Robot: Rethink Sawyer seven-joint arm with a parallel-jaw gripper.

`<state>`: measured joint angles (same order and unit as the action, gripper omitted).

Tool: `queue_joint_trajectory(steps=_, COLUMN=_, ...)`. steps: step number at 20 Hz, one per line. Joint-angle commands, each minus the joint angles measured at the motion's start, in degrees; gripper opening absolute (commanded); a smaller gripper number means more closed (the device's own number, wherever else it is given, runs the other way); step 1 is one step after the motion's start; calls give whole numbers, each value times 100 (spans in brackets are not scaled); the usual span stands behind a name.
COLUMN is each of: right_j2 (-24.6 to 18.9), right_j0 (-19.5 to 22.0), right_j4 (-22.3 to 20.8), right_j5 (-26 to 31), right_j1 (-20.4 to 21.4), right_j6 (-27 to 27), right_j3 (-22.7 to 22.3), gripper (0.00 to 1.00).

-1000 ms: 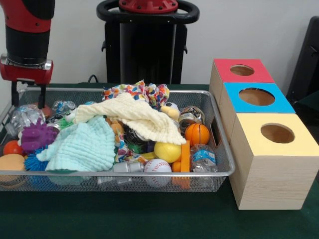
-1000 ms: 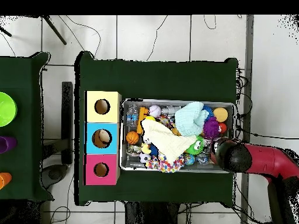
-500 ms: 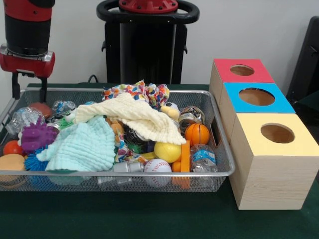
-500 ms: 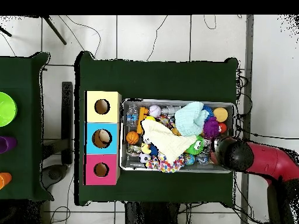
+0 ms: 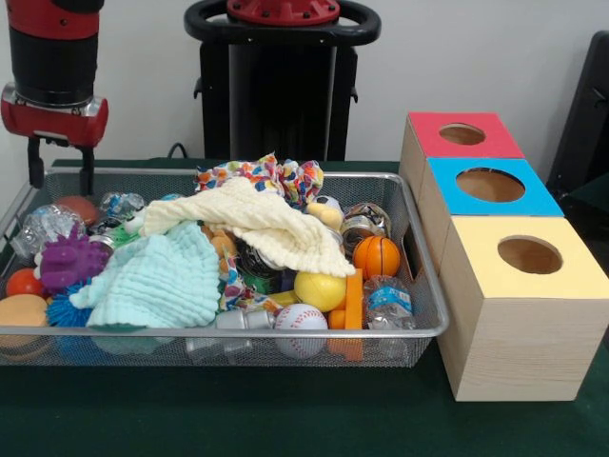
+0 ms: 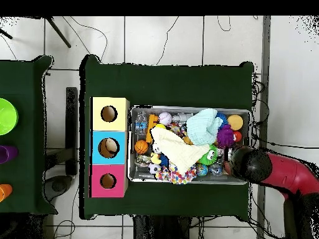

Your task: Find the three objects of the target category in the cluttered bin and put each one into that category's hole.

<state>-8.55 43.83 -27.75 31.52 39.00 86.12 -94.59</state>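
A wire mesh bin [image 5: 285,333] holds a heap of clutter. In it lie a cream cloth [image 5: 257,219], a mint cloth [image 5: 157,281], a patterned cloth [image 5: 266,176], a small basketball [image 5: 377,256], a baseball [image 5: 301,318], a yellow ball [image 5: 320,290], a purple toy [image 5: 68,262], a water bottle [image 5: 388,300] and a can [image 5: 362,224]. My gripper [image 5: 62,186] hangs open and empty above the bin's far left corner, over a reddish ball [image 5: 74,206]. From overhead the arm's head [image 6: 249,164] covers the bin's [image 6: 187,182] right end.
Beside the bin stand three wooden boxes with round holes: red top [image 5: 461,136], blue top [image 5: 490,186], yellow top [image 5: 528,257]. In the overhead view they line up left of the bin, yellow [image 6: 109,114], blue [image 6: 108,147], red [image 6: 108,181]. Green cloth covers the table.
My gripper has risen out of the bin's corner, still open and empty. The arm has drawn slightly away from the bin. Nothing in the bin has shifted.
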Motion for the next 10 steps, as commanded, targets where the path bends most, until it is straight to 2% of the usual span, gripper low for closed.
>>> queue_joint_trajectory(steps=1, right_j2=190, right_j0=-171, right_j4=392, right_j5=-280, right_j1=-341, right_j6=1422, right_j3=-234, gripper=100)
queue_joint_trajectory(steps=5, right_j2=393, right_j0=-316, right_j4=665, right_j5=-111, right_j1=-397, right_j6=1586, right_j3=-164, gripper=100)
queue_joint_trajectory(steps=10, right_j2=478, right_j0=-275, right_j4=924, right_j5=-85, right_j1=-594, right_j6=1500, right_j3=-14, gripper=100)
